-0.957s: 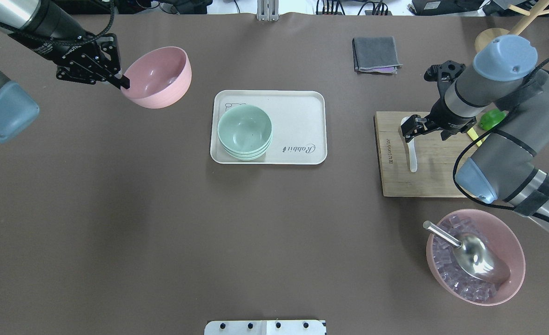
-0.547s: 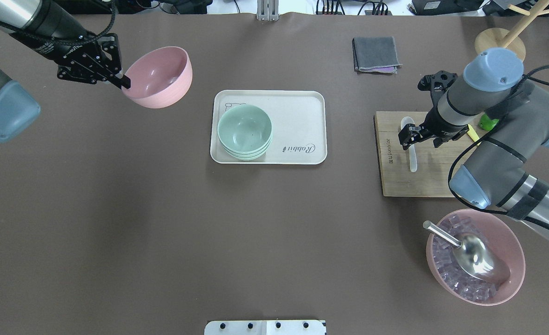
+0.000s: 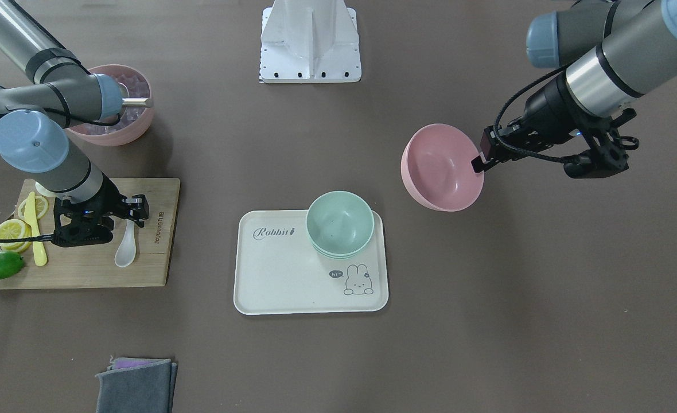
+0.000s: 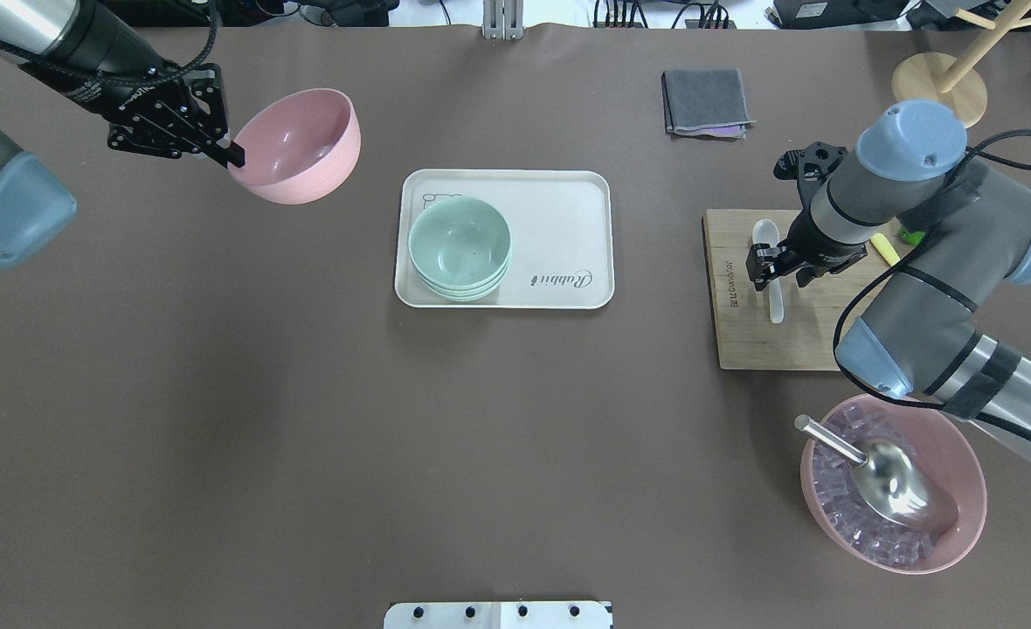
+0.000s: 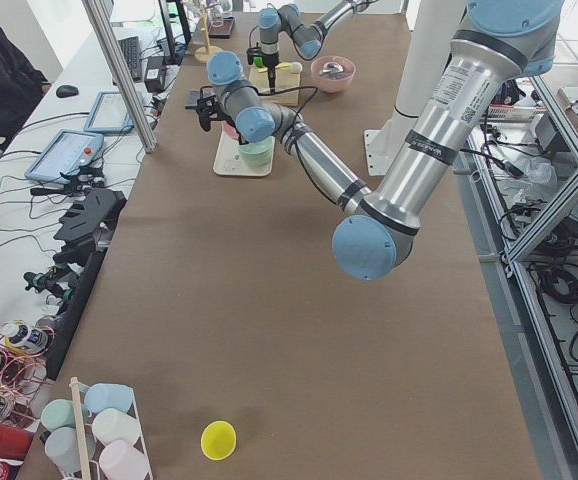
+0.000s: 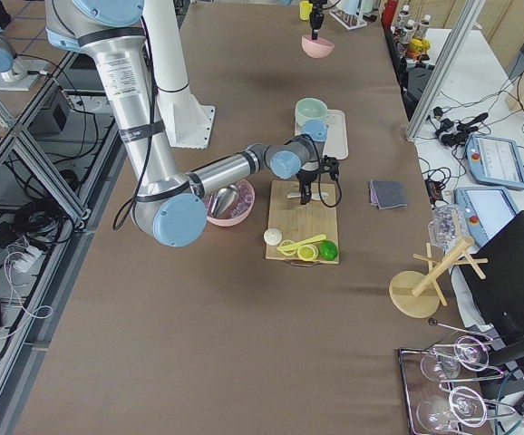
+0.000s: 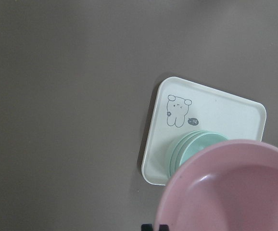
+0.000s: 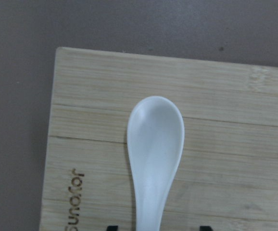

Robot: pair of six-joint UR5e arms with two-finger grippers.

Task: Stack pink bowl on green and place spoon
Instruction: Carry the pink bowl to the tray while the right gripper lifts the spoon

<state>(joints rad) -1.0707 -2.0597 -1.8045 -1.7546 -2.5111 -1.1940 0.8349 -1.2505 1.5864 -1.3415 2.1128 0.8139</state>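
Observation:
My left gripper (image 4: 231,155) is shut on the rim of the pink bowl (image 4: 297,144) and holds it tilted in the air, to the far left of the tray (image 4: 559,218). The bowl also shows in the front view (image 3: 442,167) and fills the lower right of the left wrist view (image 7: 235,187). A stack of green bowls (image 4: 460,246) stands on the tray's left part. The white spoon (image 4: 771,271) lies on the wooden cutting board (image 4: 743,341). My right gripper (image 4: 767,266) is open just above the spoon, its fingertips (image 8: 111,227) on either side of the handle.
Lemon slices (image 3: 11,229), a yellow knife (image 3: 35,229) and a lime (image 3: 0,265) lie on the board. A second pink bowl (image 4: 961,472) with ice and a metal scoop stands near my right arm. A grey cloth (image 4: 706,102) and a wooden rack (image 4: 944,74) are at the far right.
My right gripper has moved along the spoon from its bowl end toward the handle and come lower over it. My left gripper with the pink bowl has hardly moved.

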